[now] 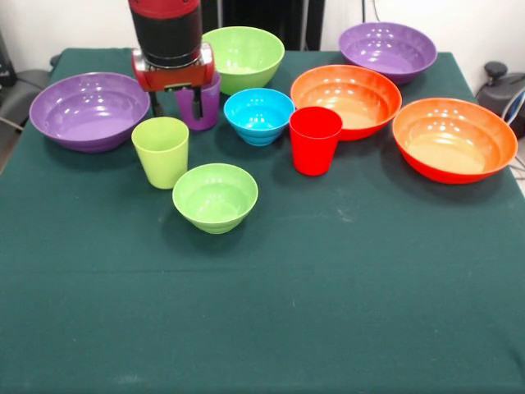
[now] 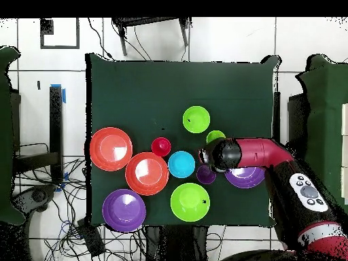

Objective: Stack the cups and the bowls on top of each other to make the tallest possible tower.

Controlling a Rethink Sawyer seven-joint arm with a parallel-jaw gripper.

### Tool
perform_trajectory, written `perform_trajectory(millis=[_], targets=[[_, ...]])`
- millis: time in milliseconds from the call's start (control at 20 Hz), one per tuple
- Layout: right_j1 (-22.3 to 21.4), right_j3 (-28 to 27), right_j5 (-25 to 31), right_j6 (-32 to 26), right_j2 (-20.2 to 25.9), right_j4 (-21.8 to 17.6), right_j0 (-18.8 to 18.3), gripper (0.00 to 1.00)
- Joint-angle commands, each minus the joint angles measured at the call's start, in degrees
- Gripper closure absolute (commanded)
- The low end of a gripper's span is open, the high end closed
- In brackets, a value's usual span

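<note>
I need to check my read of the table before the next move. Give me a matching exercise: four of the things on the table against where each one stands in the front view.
Things:
1. purple cup
2. red cup
3. small lime-green bowl
4. small blue bowl

Places:
A. nearest the camera, alone in front of the others
B. at the hand, one finger in front of it
C. just in front of an orange bowl
D. between the purple cup and the red cup

Pairs: 1-B, 2-C, 3-A, 4-D
</note>
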Motion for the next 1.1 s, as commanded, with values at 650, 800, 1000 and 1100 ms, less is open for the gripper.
perform_trajectory(millis=[650, 800, 1000, 1100], targets=[[0.9, -2.4, 1.5, -7.5, 2.7, -5.2, 3.5, 0.0], [0.7, -2.5, 2.0, -6.7, 2.2, -4.9, 4.5, 0.0], [0.4, -2.6, 2.5, -6.8, 1.9, -4.8, 5.0, 0.0], [0.3, -3.0, 2.9, -7.0, 1.9, -4.6, 5.3, 0.0]])
